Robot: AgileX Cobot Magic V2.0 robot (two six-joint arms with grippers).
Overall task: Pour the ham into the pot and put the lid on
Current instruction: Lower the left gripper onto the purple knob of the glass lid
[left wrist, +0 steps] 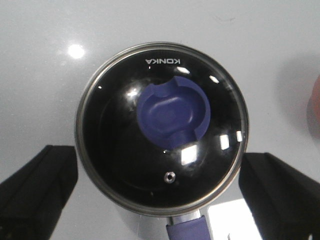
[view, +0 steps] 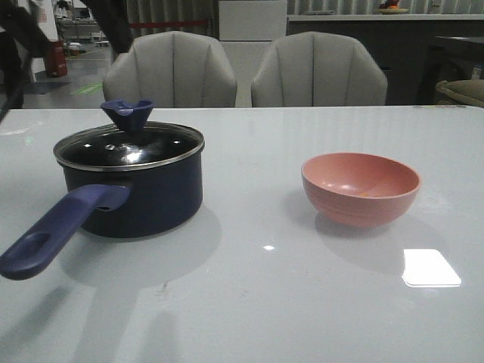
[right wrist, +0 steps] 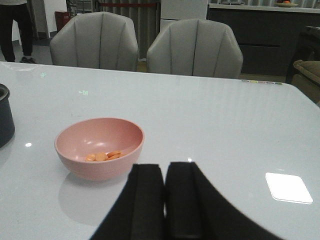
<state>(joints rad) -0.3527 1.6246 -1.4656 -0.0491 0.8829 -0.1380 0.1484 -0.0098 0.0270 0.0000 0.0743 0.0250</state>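
Lid (left wrist: 162, 127) sits on pot (view: 140, 200), directly beneath spread left gripper (left wrist: 160, 192).

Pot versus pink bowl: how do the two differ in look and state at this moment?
The pot is dark navy with a long violet-blue handle; the bowl is pink and has no handle. The pot is covered by its glass lid, while the bowl is open. The bowl holds a few orange pieces; what the pot holds cannot be seen. Both are round, upright and standing apart on the white table.
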